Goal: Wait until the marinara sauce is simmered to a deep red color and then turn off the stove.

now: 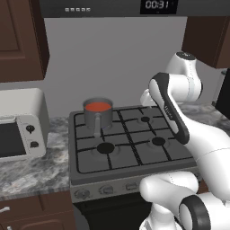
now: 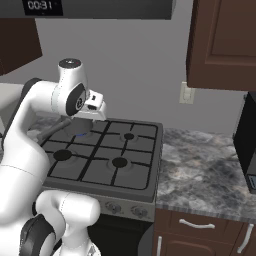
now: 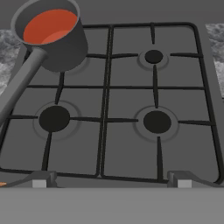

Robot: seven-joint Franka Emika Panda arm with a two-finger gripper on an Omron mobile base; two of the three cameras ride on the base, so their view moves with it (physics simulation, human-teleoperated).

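The marinara sauce (image 1: 98, 107) is an orange-red round patch inside a grey saucepan (image 1: 97, 117) on the back left burner of the stove (image 1: 134, 155). From the hand view, the sauce (image 3: 49, 26) lies at the upper left, and the pan's long handle (image 3: 19, 85) runs toward the lower left. My gripper (image 3: 111, 183) hangs open above the stove's front half, its fingertips (image 3: 39, 181) wide apart with nothing between them. Small grey knobs (image 1: 106, 190) line the stove's front panel, below and in front of the gripper. My arm partly hides the pan in the right base view.
A white toaster oven (image 1: 20, 130) stands on the counter left of the stove. Marble counter (image 2: 200, 170) stretches to the right, ending at a dark appliance (image 2: 247, 145). Dark cabinets hang above both sides, and a clock display (image 1: 157, 4) glows overhead.
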